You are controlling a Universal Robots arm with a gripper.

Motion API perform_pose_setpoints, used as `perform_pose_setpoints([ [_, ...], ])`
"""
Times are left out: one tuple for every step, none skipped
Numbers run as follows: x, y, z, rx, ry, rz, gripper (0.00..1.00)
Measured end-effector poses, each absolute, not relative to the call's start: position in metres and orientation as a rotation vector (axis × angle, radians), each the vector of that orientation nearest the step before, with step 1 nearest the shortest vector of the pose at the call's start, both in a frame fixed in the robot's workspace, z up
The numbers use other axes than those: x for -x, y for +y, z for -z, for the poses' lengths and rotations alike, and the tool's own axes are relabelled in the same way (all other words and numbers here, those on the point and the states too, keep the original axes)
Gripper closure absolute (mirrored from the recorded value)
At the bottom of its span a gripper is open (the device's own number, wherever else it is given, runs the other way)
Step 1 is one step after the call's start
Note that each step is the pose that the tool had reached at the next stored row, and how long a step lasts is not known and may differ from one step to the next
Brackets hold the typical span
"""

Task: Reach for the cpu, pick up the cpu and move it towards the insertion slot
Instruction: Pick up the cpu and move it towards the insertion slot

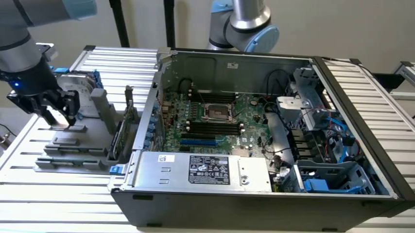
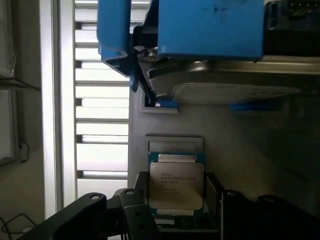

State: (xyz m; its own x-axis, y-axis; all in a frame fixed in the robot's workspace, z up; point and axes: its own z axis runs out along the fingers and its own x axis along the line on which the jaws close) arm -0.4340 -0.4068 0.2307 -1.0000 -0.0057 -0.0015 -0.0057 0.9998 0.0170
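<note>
Cpu [image 2: 176, 186]: I am seeing it held between the gripper's fingers, at the exterior view's left, outside the computer case [image 1: 259, 208].
Gripper [image 1: 60, 120]: it is hanging low around the cpu; it is clamped.
Insertion slot [image 1: 217, 111]: it is lying mid-frame inside the case, well apart.
</note>
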Motion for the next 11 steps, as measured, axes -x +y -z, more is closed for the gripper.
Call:
perform_pose_setpoints([
  [0.434, -0.407, -0.235, 0.009, 3.140, -0.027, 0.45],
  [0.434, -0.407, -0.240, 0.009, 3.140, -0.027, 0.45],
  [0.433, -0.407, -0.244, 0.009, 3.140, -0.027, 0.45],
  [0.433, -0.407, -0.249, 0.009, 3.140, -0.027, 0.45],
  [0.432, -0.407, -0.254, 0.009, 3.140, -0.027, 0.45],
  [0.431, -0.407, -0.258, 0.009, 3.140, -0.027, 0.45],
  [0.430, -0.407, -0.263, 0.009, 3.140, -0.027, 0.45],
  [0.428, -0.407, -0.267, 0.009, 3.140, -0.027, 0.45],
  [0.426, -0.407, -0.272, 0.009, 3.140, -0.027, 0.45],
  [0.423, -0.407, -0.276, 0.009, 3.141, -0.027, 0.45],
  [0.420, -0.407, -0.281, 0.009, 3.141, -0.027, 0.45],
])
